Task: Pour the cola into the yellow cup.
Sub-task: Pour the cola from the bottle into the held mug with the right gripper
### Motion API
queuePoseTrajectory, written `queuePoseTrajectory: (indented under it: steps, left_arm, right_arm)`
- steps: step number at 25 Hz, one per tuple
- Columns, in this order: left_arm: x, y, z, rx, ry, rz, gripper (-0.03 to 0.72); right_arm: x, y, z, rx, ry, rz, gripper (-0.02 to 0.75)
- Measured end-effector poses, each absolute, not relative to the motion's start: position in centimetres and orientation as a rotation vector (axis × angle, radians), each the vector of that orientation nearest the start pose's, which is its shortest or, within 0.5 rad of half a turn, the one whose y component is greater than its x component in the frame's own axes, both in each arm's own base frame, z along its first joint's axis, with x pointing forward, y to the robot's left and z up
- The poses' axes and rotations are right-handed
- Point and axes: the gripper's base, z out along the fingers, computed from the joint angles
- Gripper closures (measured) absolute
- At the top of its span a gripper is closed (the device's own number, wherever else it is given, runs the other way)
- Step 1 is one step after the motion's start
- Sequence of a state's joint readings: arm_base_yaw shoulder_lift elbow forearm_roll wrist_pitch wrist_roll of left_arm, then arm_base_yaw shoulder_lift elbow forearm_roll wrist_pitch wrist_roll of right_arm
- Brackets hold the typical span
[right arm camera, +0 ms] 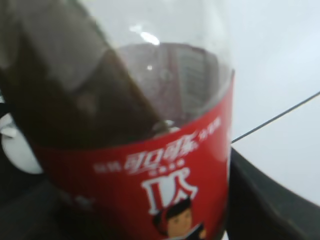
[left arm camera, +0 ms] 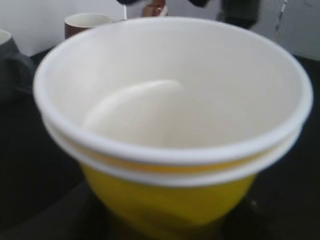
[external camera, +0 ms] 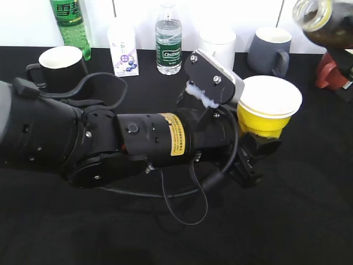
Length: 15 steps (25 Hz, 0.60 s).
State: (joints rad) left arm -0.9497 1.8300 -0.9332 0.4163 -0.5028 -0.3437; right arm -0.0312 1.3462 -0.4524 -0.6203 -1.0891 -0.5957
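Note:
The yellow cup [external camera: 265,118] with its white inside and wide rim is held in my left gripper [external camera: 259,144], which is shut round its lower part. In the left wrist view the cup [left arm camera: 175,190] fills the frame and its inside looks empty. The cola [external camera: 325,25] hangs tilted in the air at the top right, its uncapped mouth pointing left, above and to the right of the cup. My right gripper [external camera: 346,61] holds it at the frame's edge, mostly hidden. In the right wrist view the cola's red label [right arm camera: 150,175] fills the frame, with dark liquid above it.
Along the back of the black table stand a black mug [external camera: 60,63], a green bottle [external camera: 71,22], a small white carton [external camera: 123,52], a water bottle [external camera: 168,41], a white mug [external camera: 218,47] and a grey mug [external camera: 270,49]. The left arm lies across the table's middle.

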Motion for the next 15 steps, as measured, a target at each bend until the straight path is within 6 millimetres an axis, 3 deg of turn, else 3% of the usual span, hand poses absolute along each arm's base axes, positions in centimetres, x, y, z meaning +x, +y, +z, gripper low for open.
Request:
queuePoseTrajectory:
  steps: [9,15]
  left_arm:
    - [20.7,-31.5,20.7,1.048,1.699,-0.763,0.249]
    - [20.6,-31.5,20.8,1.046,1.695,-0.766,0.249]
  right_arm:
    - [24.4,3.6,25.6,-1.024,0.997,-0.541,0.235]
    - [24.6,3.3,25.2,-1.102,0.992,-0.664,0.235]
